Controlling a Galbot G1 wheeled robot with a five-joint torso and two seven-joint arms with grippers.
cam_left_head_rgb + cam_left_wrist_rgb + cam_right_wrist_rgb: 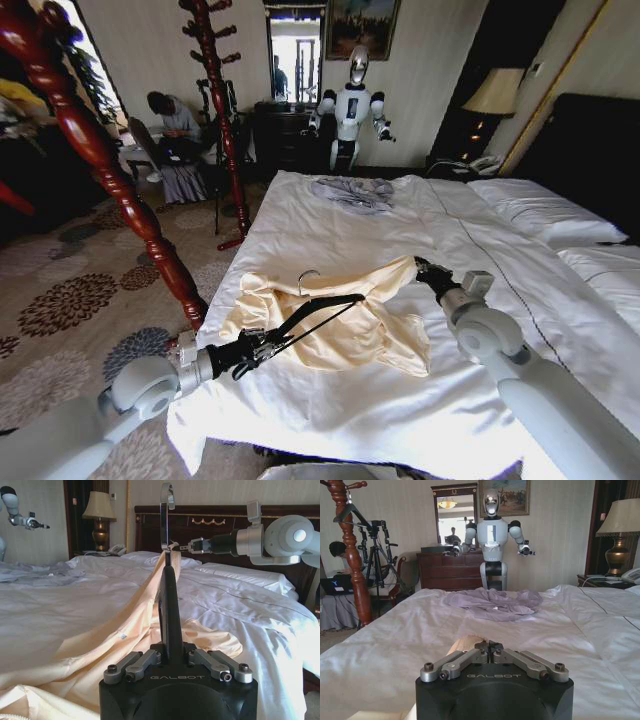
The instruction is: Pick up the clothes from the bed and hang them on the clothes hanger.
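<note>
Clothes point(330, 325) half-threaded on hanger point(315, 310), over the bed point(520, 330).
Left gripper point(262, 347) clamped the hanger; right gripper point(424, 267) pinched a fabric edge; hanging remained.

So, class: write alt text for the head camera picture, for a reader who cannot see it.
The left gripper holds a black clothes hanger over a cream-yellow garment on a white bed, while the right gripper pinches the garment's far edge. A grey-blue garment lies farther up the bed.
</note>
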